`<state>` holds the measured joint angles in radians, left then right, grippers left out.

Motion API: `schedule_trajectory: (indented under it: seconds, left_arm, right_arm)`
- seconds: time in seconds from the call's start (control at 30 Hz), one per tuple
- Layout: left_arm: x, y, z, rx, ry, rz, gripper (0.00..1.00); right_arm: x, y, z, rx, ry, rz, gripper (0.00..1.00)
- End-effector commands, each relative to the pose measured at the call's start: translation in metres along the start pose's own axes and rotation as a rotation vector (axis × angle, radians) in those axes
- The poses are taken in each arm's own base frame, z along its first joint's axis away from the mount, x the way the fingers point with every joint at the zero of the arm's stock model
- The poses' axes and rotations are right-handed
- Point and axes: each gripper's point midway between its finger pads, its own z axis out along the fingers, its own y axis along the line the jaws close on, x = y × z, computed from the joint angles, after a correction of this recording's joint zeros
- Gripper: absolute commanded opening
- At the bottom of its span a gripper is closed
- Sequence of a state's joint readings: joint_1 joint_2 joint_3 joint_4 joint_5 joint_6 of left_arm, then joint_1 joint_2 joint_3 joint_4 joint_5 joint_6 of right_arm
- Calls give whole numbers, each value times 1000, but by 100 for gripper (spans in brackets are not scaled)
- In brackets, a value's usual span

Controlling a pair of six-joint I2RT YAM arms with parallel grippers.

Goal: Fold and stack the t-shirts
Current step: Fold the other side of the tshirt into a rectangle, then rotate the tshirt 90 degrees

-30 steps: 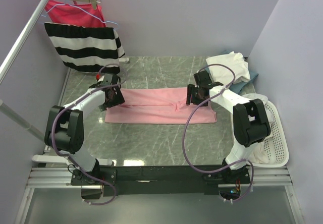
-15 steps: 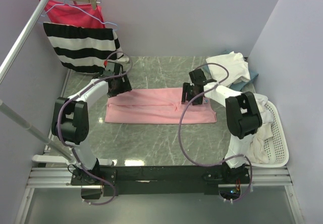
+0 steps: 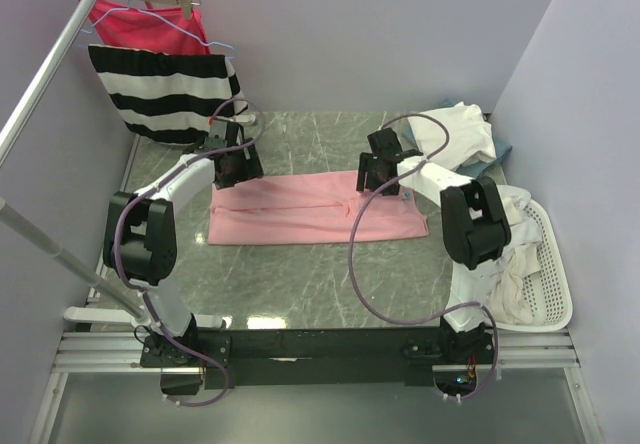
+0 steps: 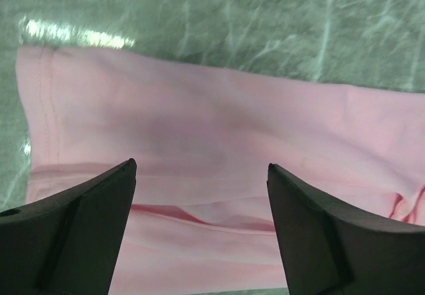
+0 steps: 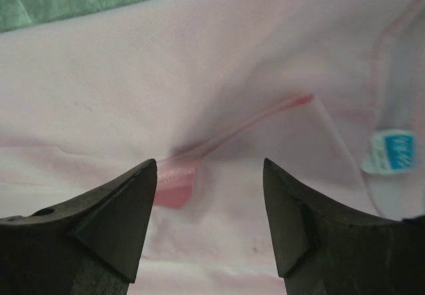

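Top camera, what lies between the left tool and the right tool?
Between the left tool and right tool, only the pink t-shirt on the table, seen in the top view.

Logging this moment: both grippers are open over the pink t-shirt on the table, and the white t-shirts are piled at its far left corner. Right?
Not quite: the top external view shows the white t-shirts piled at the far right corner, not the left. The left gripper and right gripper are indeed open over the pink t-shirt.

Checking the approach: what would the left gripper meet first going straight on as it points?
The left gripper, open, would probably meet the pink t-shirt spread directly ahead; how close is unclear.
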<state>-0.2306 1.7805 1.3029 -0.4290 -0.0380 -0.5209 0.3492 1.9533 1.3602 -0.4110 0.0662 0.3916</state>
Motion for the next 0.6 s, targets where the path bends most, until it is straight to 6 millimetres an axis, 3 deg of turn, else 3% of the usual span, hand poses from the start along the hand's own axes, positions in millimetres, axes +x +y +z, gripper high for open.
schedule_trajectory:
  seconds: [0.0, 0.17, 0.3, 0.53, 0.57]
  left_arm:
    - [-31, -30, -1, 107, -59, 55, 86]
    - [-22, -36, 29, 124, 34, 95, 84]
    - [2, -31, 54, 108, 132, 118, 82]
    - [44, -25, 60, 48, 206, 169, 81]
    - [49, -23, 59, 32, 214, 172, 81]
  right_arm:
    - [-62, -7, -64, 10, -234, 11, 73]
    - [-41, -18, -61, 51, -134, 19, 72]
    - [-17, -20, -50, 39, -78, 49, 72]
    - [14, -26, -20, 62, 5, 82, 73]
    - [11, -23, -18, 59, 12, 78, 73]
